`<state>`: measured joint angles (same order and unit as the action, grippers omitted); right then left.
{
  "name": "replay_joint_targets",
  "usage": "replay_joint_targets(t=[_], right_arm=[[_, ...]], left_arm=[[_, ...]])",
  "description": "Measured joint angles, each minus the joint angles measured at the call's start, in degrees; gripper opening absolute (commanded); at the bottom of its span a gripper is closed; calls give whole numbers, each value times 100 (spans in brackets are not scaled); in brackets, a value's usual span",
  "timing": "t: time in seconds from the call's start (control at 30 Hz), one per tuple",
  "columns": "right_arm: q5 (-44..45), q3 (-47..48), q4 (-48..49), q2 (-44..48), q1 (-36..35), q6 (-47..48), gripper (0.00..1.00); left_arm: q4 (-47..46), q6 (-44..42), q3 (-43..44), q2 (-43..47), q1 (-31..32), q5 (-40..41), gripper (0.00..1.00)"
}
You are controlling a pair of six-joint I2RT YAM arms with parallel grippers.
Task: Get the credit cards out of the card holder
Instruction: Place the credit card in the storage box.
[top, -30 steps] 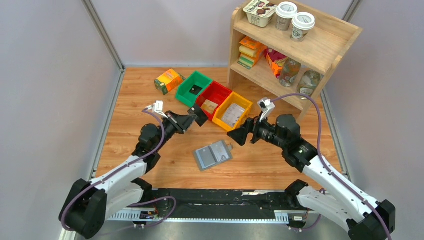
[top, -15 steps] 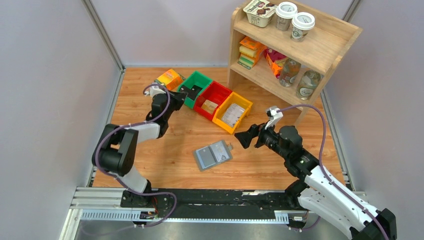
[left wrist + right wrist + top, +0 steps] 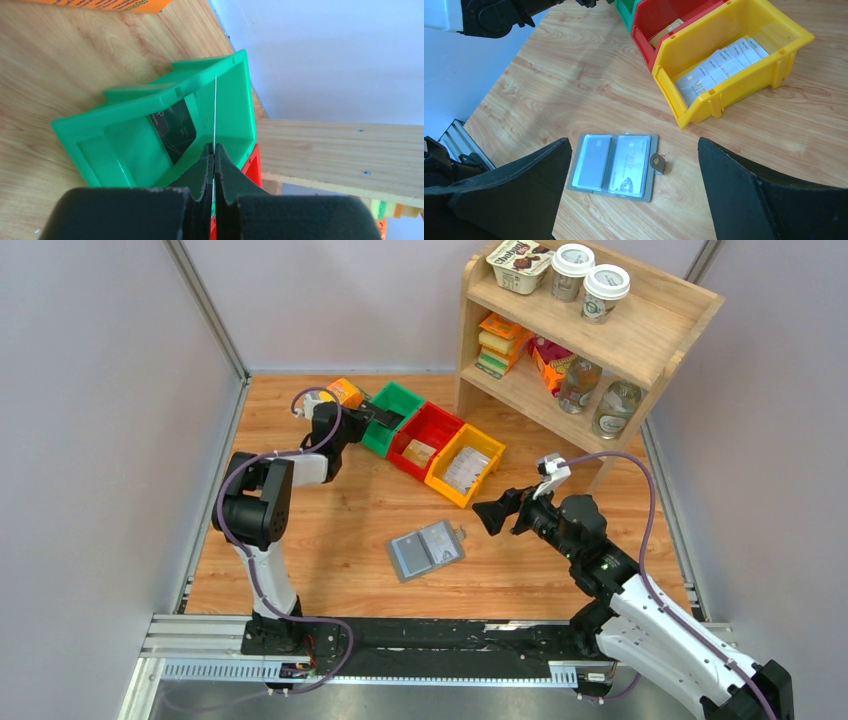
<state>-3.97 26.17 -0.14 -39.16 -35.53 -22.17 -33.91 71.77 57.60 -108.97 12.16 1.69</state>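
One credit card (image 3: 215, 110), edge-on over green bin (image 3: 125, 95), pinched tight in left gripper (image 3: 214, 155); right gripper (image 3: 634, 150) spread wide, empty, above opened card holder (image 3: 594, 162).

Grey card holder (image 3: 654, 145) lies open, cards (image 3: 630, 165) in its pockets.

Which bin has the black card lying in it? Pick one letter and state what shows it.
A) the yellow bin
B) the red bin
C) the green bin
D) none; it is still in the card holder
C: in the left wrist view the black card lies flat on the floor of the green bin, in plain sight inside its walls.
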Motion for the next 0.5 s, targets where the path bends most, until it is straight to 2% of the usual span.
replay_joint_targets(t=[0.3,0.5], right_arm=[[50,-11,17,4,0,0,100],[48,-44,87,4,0,2,100]], left_arm=[[603,197,514,-393,-57,-605,0],[953,227,695,-575,-57,-833,6]])
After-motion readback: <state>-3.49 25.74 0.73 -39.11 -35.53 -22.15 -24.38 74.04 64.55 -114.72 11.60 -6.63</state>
